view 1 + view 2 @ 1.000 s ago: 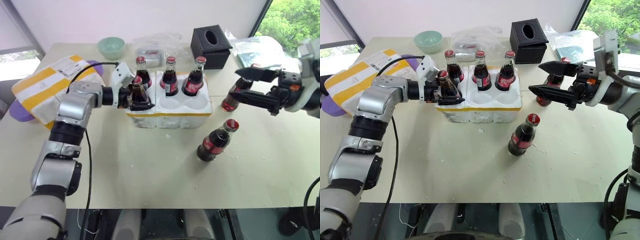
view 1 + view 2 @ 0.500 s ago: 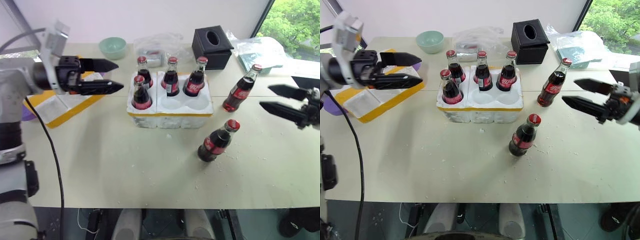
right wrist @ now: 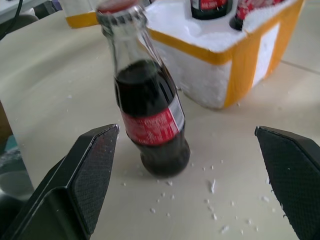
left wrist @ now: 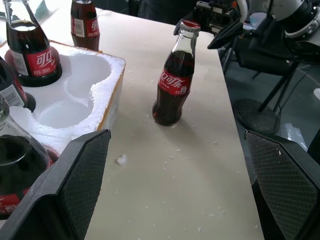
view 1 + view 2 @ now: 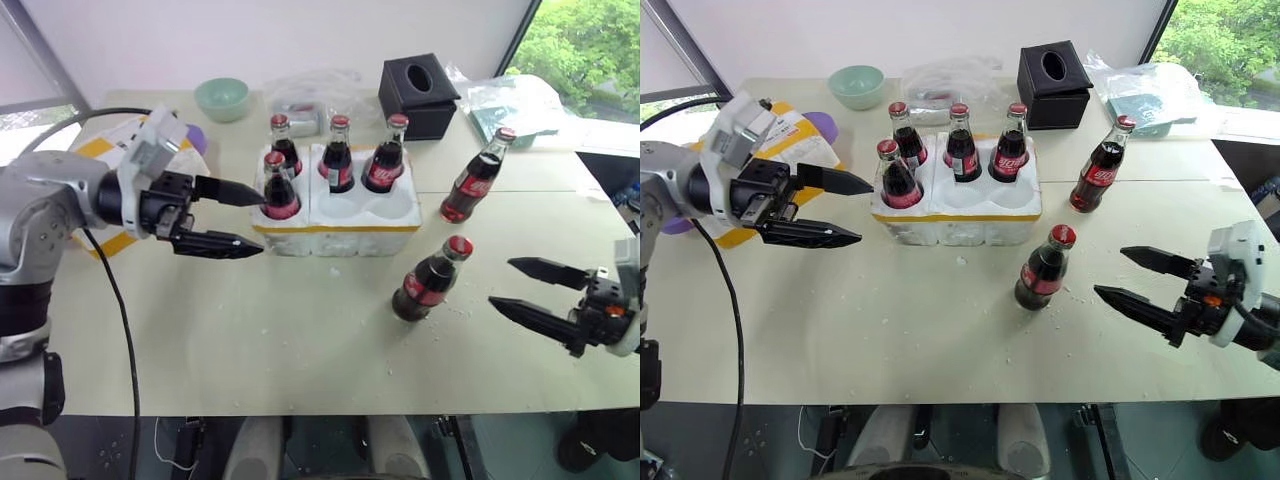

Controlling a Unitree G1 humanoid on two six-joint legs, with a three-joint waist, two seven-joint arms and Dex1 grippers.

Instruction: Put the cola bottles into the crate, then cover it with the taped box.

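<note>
Square black tissue box point(image 5: 1054, 71) at far table edge. Left of it: crumpled clear plastic bag point(image 5: 946, 78), then pale green ceramic bowl point(image 5: 857, 84). Right: another plastic bag point(image 5: 1145, 90).

Bright, even daylight; soft shadows

The two eye views are looking down from the head over the table point(image 5: 300, 340), sharing nearly all of it. Each wrist view is looking low and close along the tabletop, both catching the loose bottle point(image 4: 172, 80) and crate point(image 3: 235, 60)
</note>
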